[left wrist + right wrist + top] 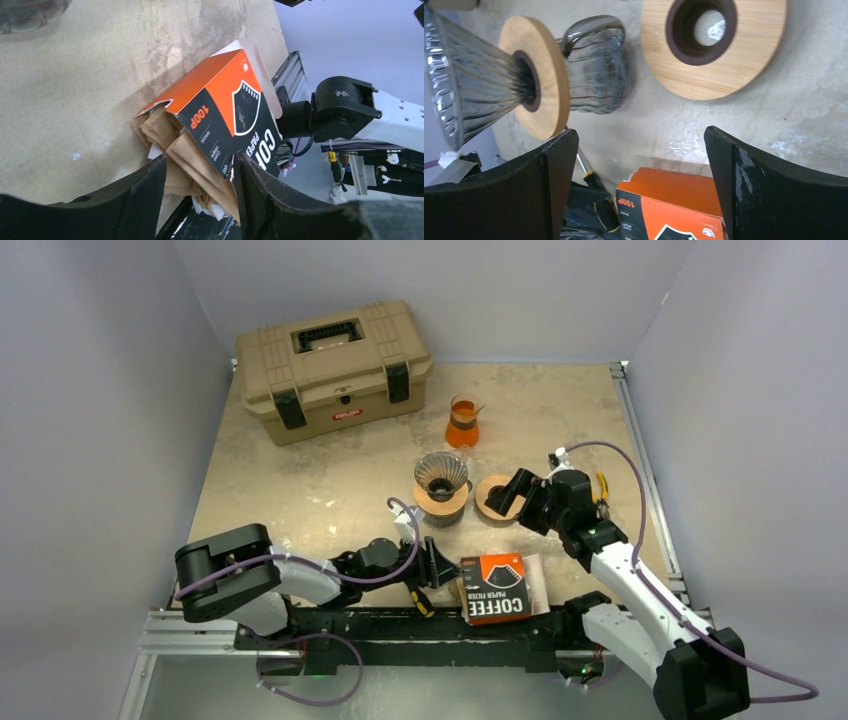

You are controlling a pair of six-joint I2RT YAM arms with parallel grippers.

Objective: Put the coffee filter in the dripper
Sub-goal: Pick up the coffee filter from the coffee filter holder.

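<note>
Top external view puts my left gripper [437, 565] low at the near edge of the table [300, 470], nosed up against the left end of the orange and black filter box [495, 588], which lies flat between the two arm bases. On the left wrist camera, that end of the box is torn open and a stack of tan coffee filters [185, 160] sticks out of it. My fingers [145, 195] stand one on each side of the stack and the box corner, partly apart. I cannot tell whether the pads are pressing on the paper or only lie beside it.

The dripper [441, 480], a ribbed glass cone in a wooden collar, stands upright mid-table, well apart from the filters on the far side of the box. A separate wooden ring [494, 496] lies just to its right.

My right gripper [640, 135] hangs over that ring with its jaws spread wide and holds nothing.

A tan toolbox [330, 370] sits far left, and a carafe [462, 423] of orange liquid stands beyond the dripper.
</note>
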